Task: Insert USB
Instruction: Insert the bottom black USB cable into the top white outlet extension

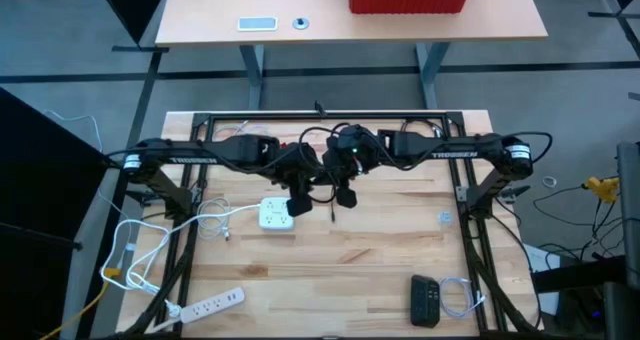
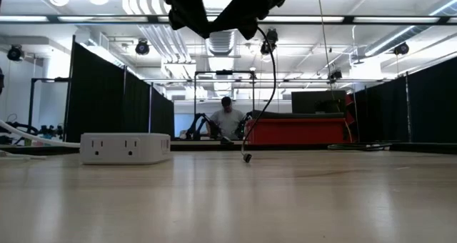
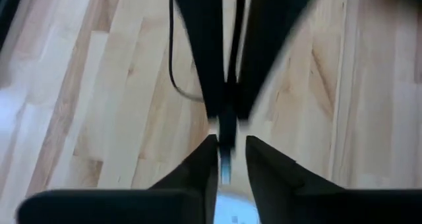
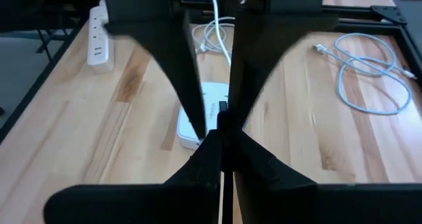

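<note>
Both grippers meet in mid-air just to the right of the white charger block (image 1: 277, 215), handing the black USB cable (image 2: 271, 93) between them.

Right gripper (image 4: 222, 128) has its fingers pressed together on the thin cable, which runs straight up between the pads. Left gripper (image 3: 231, 159) is narrowly apart, with the cable's plug end sitting in the gap; can't tell if it's really pinching yet.

Cable's loose tail hangs down, its tip touching the table well to the side of the charger block in the low view.

Judgement: this is the regrip/align step. To do it well, get the plug held square near the connector before the right lets go, then bring it down onto the block's port without twist. The slack tail could drag.

Pose: both arms reach inward from their side posts, wrists bent down, grippers nose to nose above the table to the right of the block.

Farther off: a person sits in the room beyond.
</note>
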